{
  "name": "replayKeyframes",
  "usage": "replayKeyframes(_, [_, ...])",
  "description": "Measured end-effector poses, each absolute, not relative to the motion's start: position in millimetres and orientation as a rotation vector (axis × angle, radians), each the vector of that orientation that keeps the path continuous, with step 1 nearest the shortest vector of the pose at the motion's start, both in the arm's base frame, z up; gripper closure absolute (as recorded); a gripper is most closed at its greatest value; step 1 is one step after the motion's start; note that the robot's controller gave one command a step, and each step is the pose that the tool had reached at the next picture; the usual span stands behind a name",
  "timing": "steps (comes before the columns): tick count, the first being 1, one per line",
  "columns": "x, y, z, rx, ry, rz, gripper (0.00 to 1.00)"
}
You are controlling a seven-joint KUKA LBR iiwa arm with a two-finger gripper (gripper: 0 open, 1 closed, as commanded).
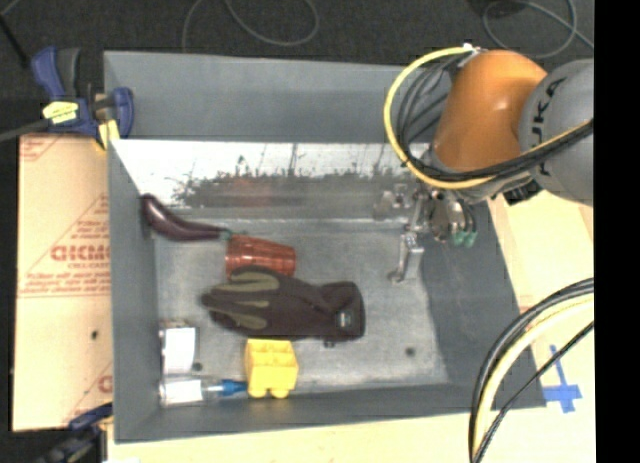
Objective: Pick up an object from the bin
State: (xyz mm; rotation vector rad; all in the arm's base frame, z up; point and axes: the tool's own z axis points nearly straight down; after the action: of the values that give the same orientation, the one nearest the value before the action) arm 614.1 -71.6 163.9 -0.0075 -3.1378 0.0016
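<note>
My gripper (404,263) hangs over the bare right half of the bin floor, below the orange cover. One metal finger points down toward the floor with nothing seen between the fingers. Nearest to it on the left lies a dark glove (290,309) with olive fingers, stretched across the middle of the bin. Just above the glove sits a small red ribbed cylinder (260,254) on its side.
A dark maroon curved handle (175,223) lies near the back left. A yellow toy brick (271,366) sits at the front, with a white box (179,347) and a white tube with a blue tip (197,390) in the front left corner.
</note>
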Motion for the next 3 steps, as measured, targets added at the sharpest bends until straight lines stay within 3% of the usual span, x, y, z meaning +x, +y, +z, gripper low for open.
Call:
replayKeyframes(1, [616.0,-71.5,168.7,-0.005,-3.146,0.003,0.0])
replayKeyframes(2, [591.6,-21.0,108.2,0.124,-3.144,0.004,0.0])
replayKeyframes(3, [584.6,-1.2,93.5,0.032,-3.142,0.0,0.0])
